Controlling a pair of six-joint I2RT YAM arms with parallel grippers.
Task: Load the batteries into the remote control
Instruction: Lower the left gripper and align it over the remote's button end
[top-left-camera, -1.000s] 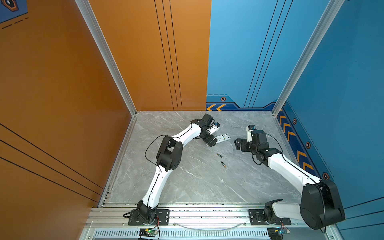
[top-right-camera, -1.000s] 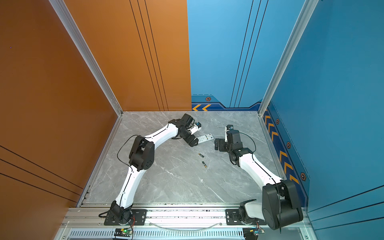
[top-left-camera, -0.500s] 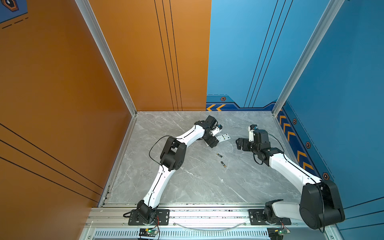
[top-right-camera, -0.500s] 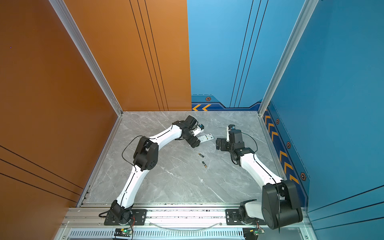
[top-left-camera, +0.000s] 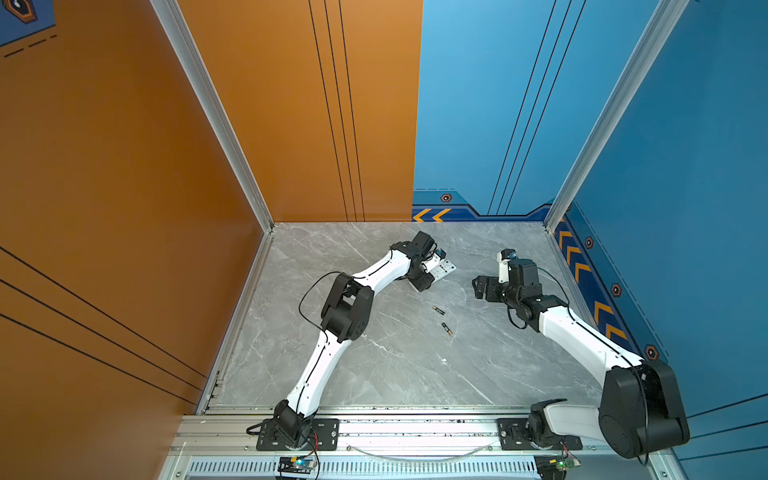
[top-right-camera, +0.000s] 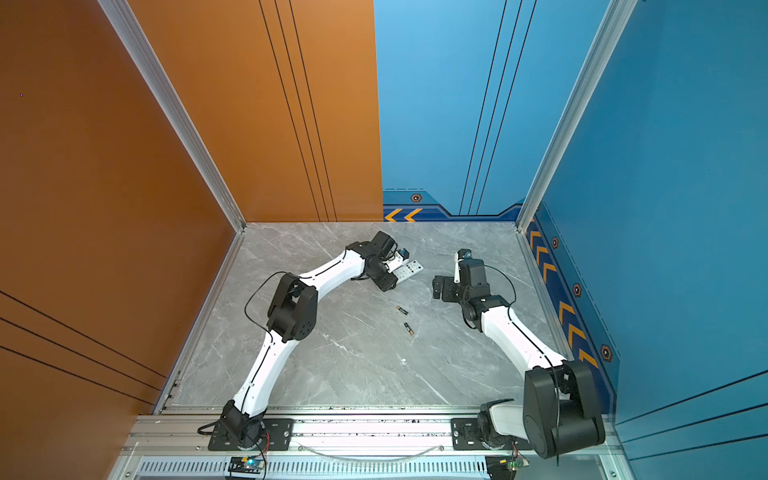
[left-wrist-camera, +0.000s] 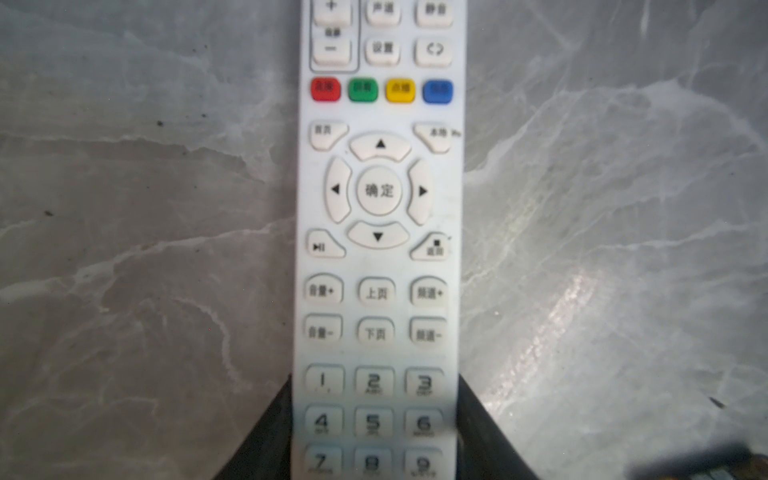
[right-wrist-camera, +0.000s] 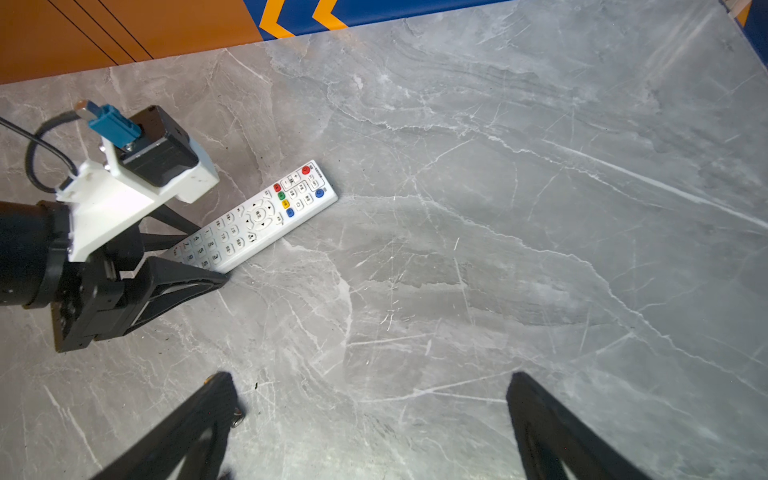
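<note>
- The remote control lies flat on the grey marble counter, button face up.
- The left hand pinches the remote control at its number-key end. One black finger presses on each long edge beside keys 1 to 9.
- In the right wrist view the same left hand straddles that end. The rest of the remote control sticks out past the fingertips, with the red power button at the free end.
- A row of red, green, yellow and blue buttons sits past the round direction pad, on the side away from the pinched end.
- The right hand is spread wide, with only bare counter between its fingers. In both top views it sits off the remote control's free end, well apart from it.
- The nearer battery lies on the counter apart from the remote control, on the side facing the arm bases.
- The farther battery lies just beyond the nearer one, a little further from the remote control. The two do not touch.
- Neither hand touches a battery.
</note>
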